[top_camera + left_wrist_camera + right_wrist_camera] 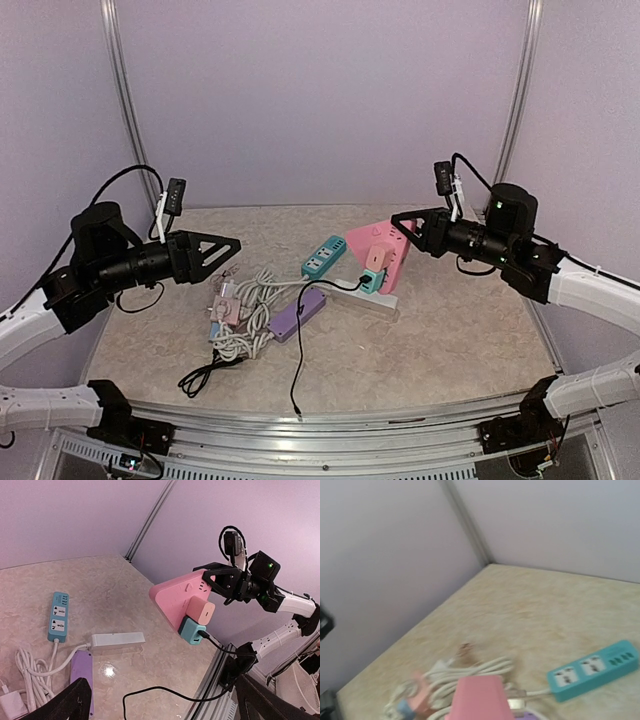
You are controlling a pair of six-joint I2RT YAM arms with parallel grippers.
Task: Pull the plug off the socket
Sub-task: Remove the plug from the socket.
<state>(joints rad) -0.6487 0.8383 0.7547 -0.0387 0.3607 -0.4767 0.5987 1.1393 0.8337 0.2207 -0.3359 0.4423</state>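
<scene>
A pink power strip is held tilted above the table by my right gripper, which is shut on its upper end. It also shows in the left wrist view and the right wrist view. A pink plug block and a teal adapter sit in the strip's face. A black cable runs from the teal adapter down to the table. My left gripper is open and empty, well left of the strip, pointing toward it. The right gripper's fingers do not show in its own wrist view.
On the table lie a teal power strip, a purple strip, a white strip and a bundle of white cords with small pink and blue plugs. The black cable trails toward the front rail.
</scene>
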